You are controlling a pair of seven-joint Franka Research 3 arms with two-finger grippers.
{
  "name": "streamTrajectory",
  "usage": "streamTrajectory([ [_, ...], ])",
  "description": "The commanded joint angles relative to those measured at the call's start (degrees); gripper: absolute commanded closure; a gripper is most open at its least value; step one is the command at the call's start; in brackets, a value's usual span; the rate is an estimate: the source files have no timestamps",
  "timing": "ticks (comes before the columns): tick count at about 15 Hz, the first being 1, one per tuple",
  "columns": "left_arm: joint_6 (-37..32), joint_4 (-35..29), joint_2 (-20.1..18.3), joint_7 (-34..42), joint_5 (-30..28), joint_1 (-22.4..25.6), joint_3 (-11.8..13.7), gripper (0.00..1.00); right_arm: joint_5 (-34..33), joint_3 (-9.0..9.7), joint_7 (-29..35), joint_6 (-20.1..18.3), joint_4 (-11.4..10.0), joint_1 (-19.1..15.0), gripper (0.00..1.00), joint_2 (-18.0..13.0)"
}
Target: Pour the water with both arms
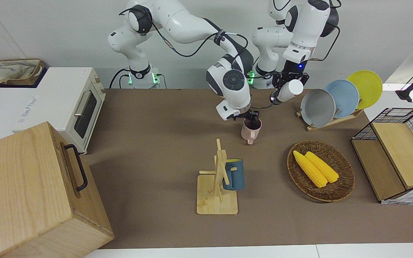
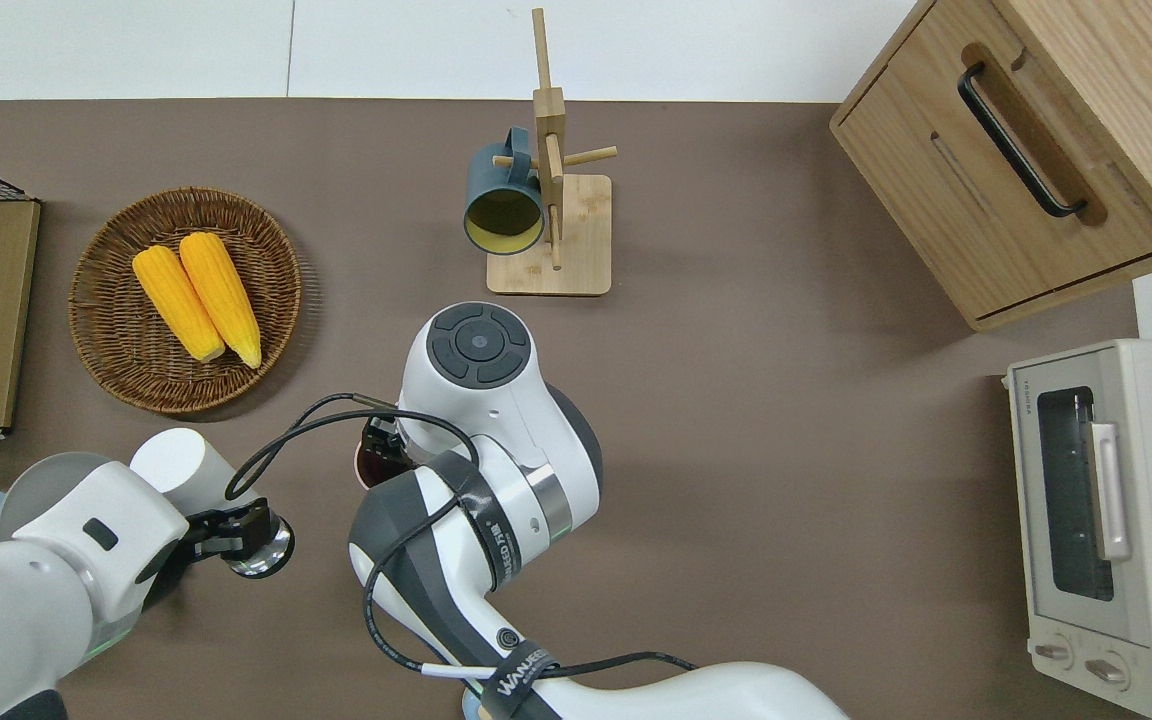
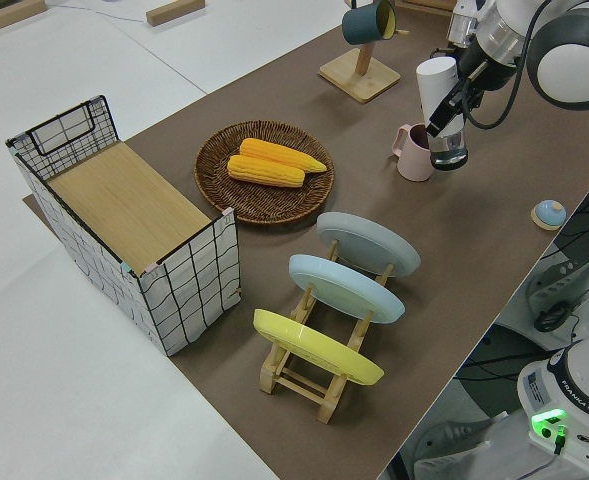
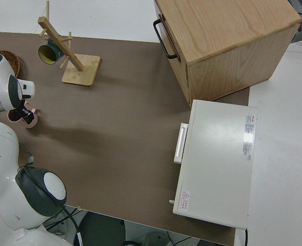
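A pink mug (image 1: 251, 131) stands on the brown table, nearer to the robots than the mug rack. My right gripper (image 1: 252, 119) comes down from above and is opening at the mug's rim (image 2: 373, 470). Over the table beside it, toward the left arm's end, my left gripper (image 1: 286, 78) is shut on a white bottle (image 1: 289, 89). The bottle is tilted, with its silver end (image 2: 261, 551) pointing toward the mug and stopping short of it. The left side view shows the bottle (image 3: 436, 88) just beside the mug (image 3: 414, 155). Water is out of view.
A wooden mug rack (image 1: 217, 193) carries a blue mug (image 1: 233, 174). Toward the left arm's end are a wicker basket (image 1: 342, 182) with two corn cobs, a plate rack (image 1: 335, 98) and a wire crate (image 1: 396, 154). A toaster oven (image 1: 74, 104) and wooden box (image 1: 31, 193) stand at the right arm's end.
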Motion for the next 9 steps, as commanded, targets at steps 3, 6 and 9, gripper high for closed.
streamTrajectory([
  [3, 0.36, -0.7, -2.35, 0.2, -0.81, -0.91, 0.6, 1.0, 1.06, -0.01, 1.14, -6.56, 1.0, -2.23, 0.007, -5.62],
  [6, 0.45, -0.7, -2.35, 0.2, -0.81, -0.91, 0.6, 1.0, -1.22, -1.15, 0.27, -10.42, -0.06, -3.37, 0.007, -9.14],
  [9, 0.36, -0.7, -2.35, 0.2, -0.81, -0.91, 0.6, 1.0, -5.43, -1.59, -4.55, -17.27, -0.23, -6.26, 0.007, -13.35],
])
